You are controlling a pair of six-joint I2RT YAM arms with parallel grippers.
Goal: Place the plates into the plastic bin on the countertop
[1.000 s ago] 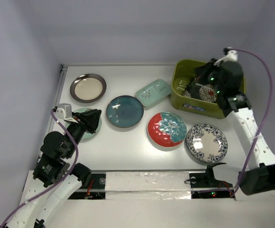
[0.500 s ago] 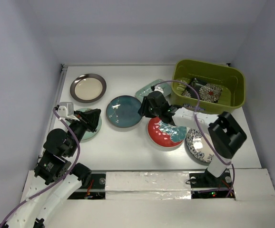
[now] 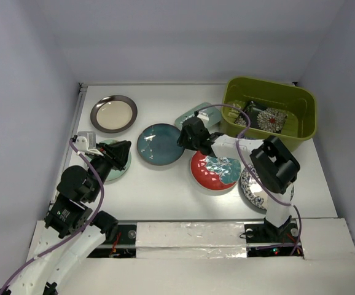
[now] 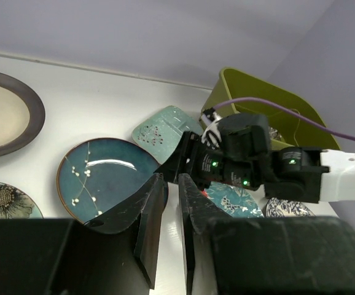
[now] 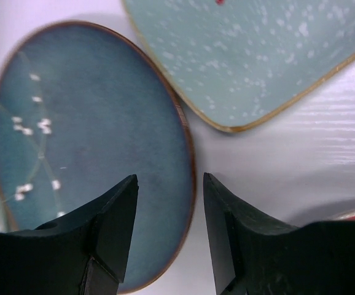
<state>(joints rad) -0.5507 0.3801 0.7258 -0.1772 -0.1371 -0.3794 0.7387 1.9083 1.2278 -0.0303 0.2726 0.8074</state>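
Note:
My right gripper (image 5: 168, 181) is open, and its jaws straddle the right rim of the dark teal round plate (image 5: 91, 153) (image 3: 159, 144); from above the gripper (image 3: 185, 139) hangs over that rim. The black square floral plate (image 3: 267, 118) lies inside the olive plastic bin (image 3: 300, 126). My left gripper (image 4: 171, 178) hovers over the mint round plate (image 3: 120, 170), its jaws almost together with nothing between them. The mint rectangular plate (image 3: 197, 117), the red-and-teal plate (image 3: 214, 169) and the metal-rimmed cream plate (image 3: 113, 114) lie on the white countertop (image 3: 159, 190).
The blue-floral white plate (image 3: 254, 187) is partly hidden under my right arm's elbow (image 3: 274, 165). The mint rectangular plate (image 5: 257, 49) lies close behind the teal plate. A metal rail (image 3: 77, 117) runs along the countertop's left edge. The bin sits in the back right corner.
My right arm swung from the bin to the teal plate's right rim and opened its jaws, leaving the black square plate in the bin. The left arm stayed put.

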